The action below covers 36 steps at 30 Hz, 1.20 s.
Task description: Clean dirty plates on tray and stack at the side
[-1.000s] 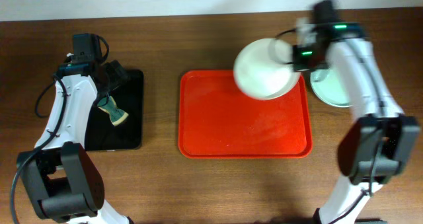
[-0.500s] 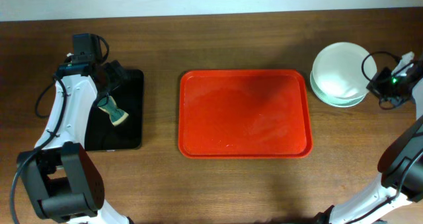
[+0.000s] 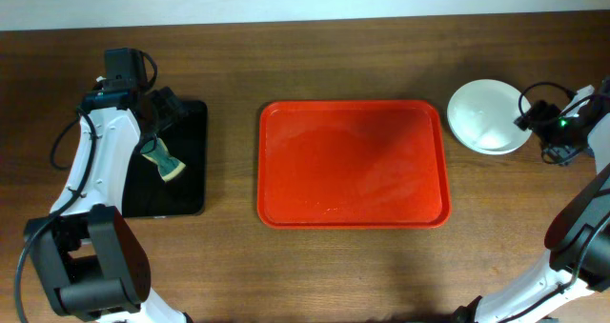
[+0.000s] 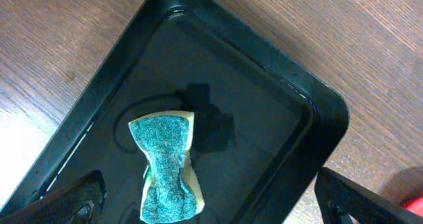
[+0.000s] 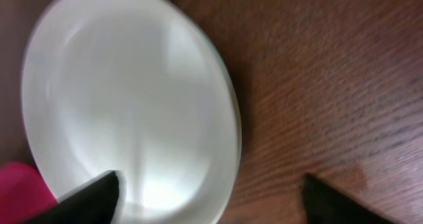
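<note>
The red tray [image 3: 286, 185] lies at the table's centre with nothing on it. The plates [image 3: 486, 115] sit in a stack to its right on the wood, a white one on top [image 5: 132, 98]. My right gripper [image 3: 528, 121] hovers at the stack's right edge, open, one fingertip [image 5: 92, 197] over the plate and the other over the table; it holds nothing [image 5: 211, 204]. My left gripper [image 3: 160, 121] hangs open above a green-and-yellow sponge [image 4: 165, 161], with nothing between its fingers [image 4: 211, 211].
The sponge [image 3: 165, 161] lies in a narrow black tray [image 3: 191, 191] at the left [image 4: 264, 85]. A pale wall runs along the table's far edge. Cables trail from both arms.
My right arm carried the white plate from over the tray's back right corner to the stack at the right and its jaws opened off it. The left arm has not moved.
</note>
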Each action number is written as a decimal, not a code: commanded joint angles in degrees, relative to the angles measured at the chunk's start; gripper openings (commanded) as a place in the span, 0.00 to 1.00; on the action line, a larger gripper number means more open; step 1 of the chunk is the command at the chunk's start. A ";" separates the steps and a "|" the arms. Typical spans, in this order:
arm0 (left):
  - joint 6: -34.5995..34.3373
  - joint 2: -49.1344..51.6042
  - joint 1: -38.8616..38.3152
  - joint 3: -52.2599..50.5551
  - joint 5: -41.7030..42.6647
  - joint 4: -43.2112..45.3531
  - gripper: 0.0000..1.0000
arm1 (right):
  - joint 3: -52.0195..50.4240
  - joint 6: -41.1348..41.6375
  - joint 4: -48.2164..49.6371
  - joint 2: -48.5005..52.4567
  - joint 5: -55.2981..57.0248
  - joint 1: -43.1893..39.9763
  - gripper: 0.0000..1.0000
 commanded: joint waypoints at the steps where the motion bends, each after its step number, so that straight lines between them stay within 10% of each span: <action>1: -0.09 -0.22 0.24 0.28 0.17 -0.04 0.99 | 1.22 -0.44 -1.64 -4.55 0.28 0.22 0.99; 13: -0.09 -0.22 0.24 0.28 0.17 -0.04 0.99 | 0.98 0.20 -18.69 -31.12 0.31 8.20 0.99; 20: -0.09 -0.22 0.24 0.28 0.17 -0.04 0.99 | 0.98 -1.73 -26.99 -45.62 0.26 27.61 0.99; 36: -0.09 -0.22 0.24 0.28 0.17 -0.07 0.99 | 0.98 -1.84 -31.36 -43.89 0.48 40.00 0.99</action>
